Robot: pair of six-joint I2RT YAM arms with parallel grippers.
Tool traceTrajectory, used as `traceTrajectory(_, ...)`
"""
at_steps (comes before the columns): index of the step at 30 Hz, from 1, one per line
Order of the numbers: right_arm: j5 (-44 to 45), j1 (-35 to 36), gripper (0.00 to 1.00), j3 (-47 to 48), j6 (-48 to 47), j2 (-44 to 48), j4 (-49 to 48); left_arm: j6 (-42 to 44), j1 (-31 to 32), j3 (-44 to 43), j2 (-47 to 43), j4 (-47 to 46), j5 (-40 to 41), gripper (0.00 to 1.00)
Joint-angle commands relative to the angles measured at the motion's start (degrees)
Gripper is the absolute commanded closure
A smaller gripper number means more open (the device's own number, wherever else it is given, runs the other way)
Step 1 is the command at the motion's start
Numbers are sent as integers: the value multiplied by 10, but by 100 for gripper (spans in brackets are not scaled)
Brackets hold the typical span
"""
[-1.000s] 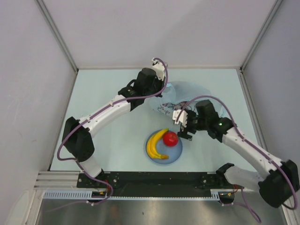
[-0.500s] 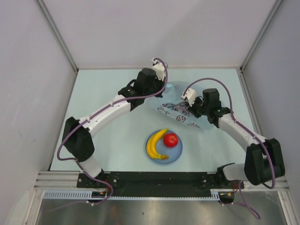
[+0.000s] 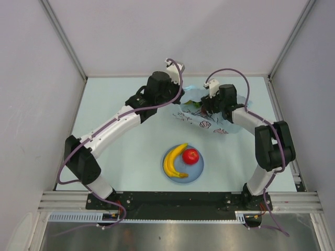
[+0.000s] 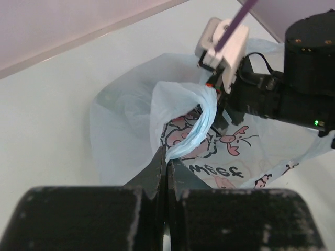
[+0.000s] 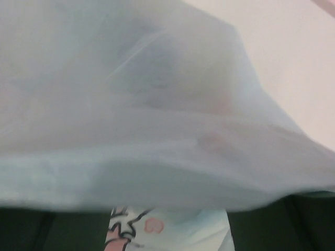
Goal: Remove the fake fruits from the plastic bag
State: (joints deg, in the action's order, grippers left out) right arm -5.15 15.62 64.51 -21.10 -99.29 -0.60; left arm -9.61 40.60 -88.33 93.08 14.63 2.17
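The plastic bag point(image 3: 212, 121) lies at the far middle of the table, light blue with cartoon prints. My left gripper point(image 3: 181, 102) is shut on the bag's twisted handle point(image 4: 201, 125) and holds it up, so the mouth stands open. My right gripper point(image 3: 201, 107) is at the bag's mouth, with its fingers point(image 4: 224, 121) inside the opening. In the right wrist view the jaws stand apart, and bag film point(image 5: 157, 130) covers nearly everything. A yellow banana point(image 3: 174, 160) and a red fruit point(image 3: 190, 155) lie on the blue plate point(image 3: 197, 169). Green and yellow items show in the bag.
The blue plate sits at the near middle, between the two arm bases. White walls stand close on the left, right and far sides. The left arm reaches across the table's left half, and the right arm bends along the right side.
My right gripper has moved from beside the plate away to the far side and into the bag's mouth. The bag has been pulled open. My left gripper still holds the handle.
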Motion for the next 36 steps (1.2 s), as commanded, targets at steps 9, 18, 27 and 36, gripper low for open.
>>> traceTrajectory(9,30,-3,11,101,83,-126,-49,-2,-1,-8,-6,-6,-57,100)
traceTrajectory(18,-6,-9,56,143,61,-156,-43,-1,-1,5,-1,-4,-53,100)
traceTrajectory(27,-107,-23,78,139,77,42,132,-20,-1,13,13,-13,-59,100)
traceTrajectory(36,-249,-3,79,87,28,236,334,-26,-1,9,20,-22,-60,100)
